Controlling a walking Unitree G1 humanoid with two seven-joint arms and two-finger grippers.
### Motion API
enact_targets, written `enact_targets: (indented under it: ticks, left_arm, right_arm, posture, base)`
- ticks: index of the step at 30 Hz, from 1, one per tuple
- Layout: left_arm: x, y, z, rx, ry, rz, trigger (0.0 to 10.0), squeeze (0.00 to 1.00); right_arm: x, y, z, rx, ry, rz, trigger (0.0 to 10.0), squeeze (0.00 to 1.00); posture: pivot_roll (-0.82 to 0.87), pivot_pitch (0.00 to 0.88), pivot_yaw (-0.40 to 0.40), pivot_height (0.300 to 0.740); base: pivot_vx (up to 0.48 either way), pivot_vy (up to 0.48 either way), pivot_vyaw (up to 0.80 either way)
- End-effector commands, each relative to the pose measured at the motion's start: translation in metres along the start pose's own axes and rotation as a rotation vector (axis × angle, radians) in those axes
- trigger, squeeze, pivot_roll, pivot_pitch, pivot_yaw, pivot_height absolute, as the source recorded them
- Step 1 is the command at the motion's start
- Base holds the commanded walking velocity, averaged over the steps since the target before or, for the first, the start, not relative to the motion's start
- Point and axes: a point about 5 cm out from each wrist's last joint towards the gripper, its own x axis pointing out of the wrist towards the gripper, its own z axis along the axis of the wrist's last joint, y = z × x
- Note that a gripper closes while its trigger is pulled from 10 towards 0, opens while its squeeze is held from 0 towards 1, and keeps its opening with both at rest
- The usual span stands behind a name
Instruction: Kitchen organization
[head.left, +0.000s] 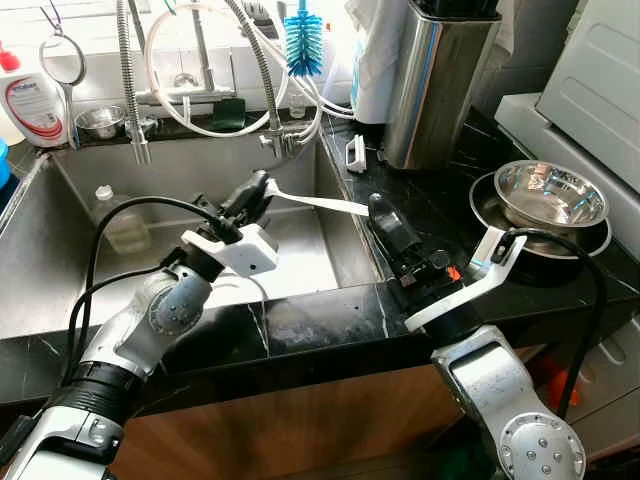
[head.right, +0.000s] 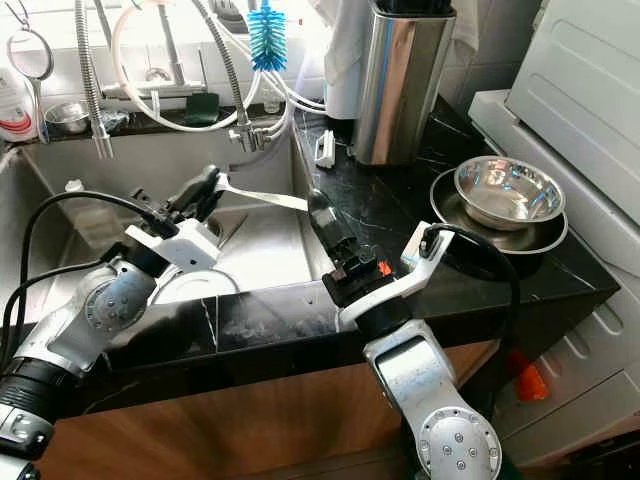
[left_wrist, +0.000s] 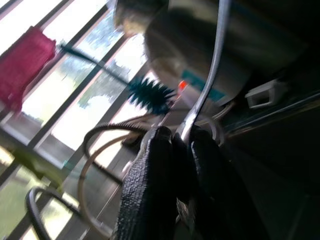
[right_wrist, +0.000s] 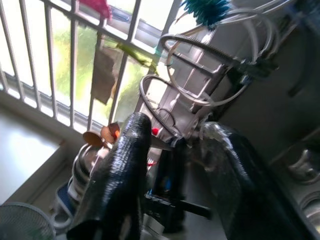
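The sink (head.left: 60, 250) takes up the left and middle of the frame, with a small bottle (head.left: 122, 222) lying in it at left, and the counter (head.left: 440, 215) runs along its right side and front edge. Behind the sink, along the top of the frame, stand a soap bottle (head.left: 30, 100) at upper left, a small bowl (head.left: 100, 120), the tap hoses (head.left: 265, 80) and a hanging brush (head.left: 303, 45). On the counter at upper middle stands a tall steel container (head.left: 435, 85), and right of centre a bowl (head.left: 550, 192) sits in a pan (head.left: 590, 240).
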Motion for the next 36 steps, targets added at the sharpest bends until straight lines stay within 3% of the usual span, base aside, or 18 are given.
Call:
enact_targets:
  ticks: [1, 9, 10, 11, 13, 14, 15, 18, 19, 21, 25, 27, 30, 31, 33, 36]
  left_arm:
    - [0.001, 0.016, -0.009, -0.015, 0.054, 0.084, 0.0, 0.0]
    - [-0.001, 0.015, -0.017, 0.018, 0.116, 0.076, 0.0, 0.0]
    - [-0.001, 0.013, -0.022, 0.007, 0.163, 0.06, 1.3, 0.0]
    - [-0.001, 0.012, -0.024, -0.004, 0.187, 0.053, 1.3, 0.0]
    - [-0.002, 0.009, -0.03, -0.032, 0.241, 0.037, 7.0, 0.0]
    - [-0.003, 0.007, -0.033, -0.045, 0.267, 0.03, 7.0, 0.0]
    - [-0.005, 0.006, -0.042, -0.109, 0.341, 0.035, 10.0, 0.0]
    - [-0.011, 0.004, -0.061, -0.297, 0.515, 0.037, 10.0, 0.0]
    - [-0.011, 0.004, -0.061, -0.297, 0.515, 0.037, 10.0, 0.0]
    - [-0.015, 0.005, -0.07, -0.364, 0.586, 0.048, 10.0, 0.0]
    - [-0.017, 0.007, -0.075, -0.391, 0.618, 0.041, 10.0, 0.0]
    - [-0.017, 0.009, -0.078, -0.42, 0.621, 0.013, 10.0, 0.0]
    - [-0.018, 0.013, -0.079, -0.425, 0.612, -0.017, 10.0, 0.0]
    - [-0.018, 0.013, -0.079, -0.425, 0.612, -0.017, 10.0, 0.0]
    - [-0.022, 0.017, -0.085, -0.443, 0.639, -0.013, 10.0, 0.0]
    - [-0.027, 0.018, -0.092, -0.486, 0.702, 0.034, 10.0, 0.0]
  right_arm:
    - [-0.003, -0.008, 0.005, -0.019, -0.021, -0.053, 10.0, 0.0]
    - [-0.005, -0.004, 0.014, -0.055, -0.044, -0.046, 10.0, 0.0]
    - [-0.005, -0.003, 0.018, -0.077, -0.05, -0.044, 10.0, 0.0]
    - [-0.005, -0.002, 0.019, -0.088, -0.05, -0.044, 10.0, 0.0]
    - [-0.005, -0.002, 0.022, -0.121, -0.05, -0.052, 10.0, 0.0]
    - [-0.006, -0.003, 0.023, -0.139, -0.049, -0.059, 10.0, 0.0]
    - [-0.007, -0.003, 0.029, -0.199, -0.061, -0.082, 10.0, 0.0]
    - [-0.012, -0.008, 0.054, -0.437, -0.138, -0.202, 10.0, 0.0]
    - [-0.012, -0.008, 0.054, -0.437, -0.138, -0.202, 10.0, 0.0]
    - [-0.018, -0.012, 0.074, -0.563, -0.209, -0.314, 10.0, 0.0]
    - [-0.022, -0.013, 0.085, -0.655, -0.229, -0.36, 10.0, 0.0]
    - [-0.027, -0.013, 0.095, -0.85, -0.194, -0.417, 10.0, 0.0]
    - [-0.03, -0.012, 0.1, -1.006, -0.155, -0.445, 10.0, 0.0]
    - [-0.03, -0.012, 0.1, -1.006, -0.155, -0.445, 10.0, 0.0]
    - [-0.035, -0.014, 0.104, -1.201, -0.072, -0.483, 10.0, 0.0]
    - [-0.04, -0.019, 0.107, -1.219, -0.058, -0.518, 10.0, 0.0]
  posture:
    - [0.03, 0.046, -0.028, 0.74]
    - [0.03, 0.047, -0.027, 0.74]
    - [0.03, 0.048, -0.026, 0.74]
    - [0.03, 0.048, -0.026, 0.74]
    - [0.03, 0.047, -0.025, 0.74]
    - [0.03, 0.047, -0.025, 0.74]
    - [0.03, 0.048, -0.023, 0.74]
    - [0.03, 0.049, -0.021, 0.74]
    - [0.03, 0.049, -0.021, 0.74]
    - [0.03, 0.05, -0.018, 0.74]
    - [0.03, 0.052, -0.017, 0.74]
    - [0.02, 0.052, -0.016, 0.74]
    - [0.02, 0.054, -0.014, 0.74]
    - [0.02, 0.054, -0.014, 0.74]
    - [0.02, 0.051, -0.011, 0.74]
    - [0.02, 0.047, -0.012, 0.74]
  base:
    - [0.0, 0.0, 0.0]
    - [0.0, 0.0, 0.0]
    - [0.0, 0.0, 0.0]
    - [0.0, 0.0, 0.0]
    - [0.0, 0.0, 0.0]
    - [0.0, 0.0, 0.0]
    - [0.0, 0.0, 0.0]
    - [0.0, 0.0, 0.0]
    - [0.0, 0.0, 0.0]
    - [0.0, 0.0, 0.0]
    - [0.0, 0.0, 0.0]
    - [0.0, 0.0, 0.0]
    - [0.0, 0.0, 0.0]
    - [0.0, 0.0, 0.0]
    - [0.0, 0.0, 0.0]
    - [0.0, 0.0, 0.0]
